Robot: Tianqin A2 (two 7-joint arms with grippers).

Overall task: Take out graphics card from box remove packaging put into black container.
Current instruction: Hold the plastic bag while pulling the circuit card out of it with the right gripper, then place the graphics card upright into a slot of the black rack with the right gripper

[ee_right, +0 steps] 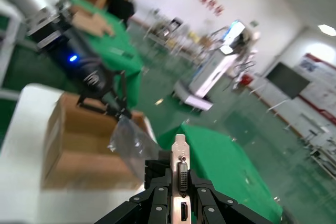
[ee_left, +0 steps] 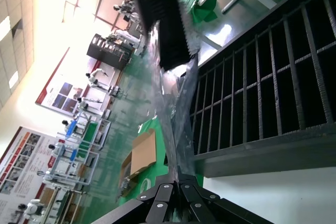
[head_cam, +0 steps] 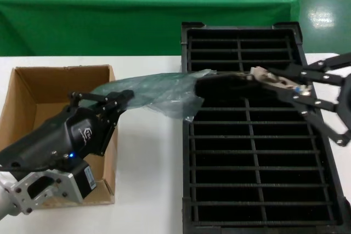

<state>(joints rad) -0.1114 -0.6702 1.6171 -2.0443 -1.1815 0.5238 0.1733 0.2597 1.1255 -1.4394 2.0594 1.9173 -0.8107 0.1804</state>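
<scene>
My right gripper (head_cam: 293, 85) is shut on the silver bracket end of the graphics card (head_cam: 241, 85) and holds it above the far part of the black container (head_cam: 189, 152). The bracket (ee_right: 180, 177) with its ports shows between the fingers in the right wrist view. My left gripper (head_cam: 123, 98) is shut on one end of the packaging (head_cam: 159, 92), a crinkled translucent bag stretched between the two grippers, its other end still around the dark card. The bag (ee_left: 176, 124) runs away from my left gripper's jaws in the left wrist view. The brown box (head_cam: 33, 89) stands at the left, under my left arm.
A green-covered table (head_cam: 109, 15) runs along the back. White tabletop (head_cam: 148, 179) lies between the box and the container. The container's slots (ee_left: 262, 93) show in the left wrist view.
</scene>
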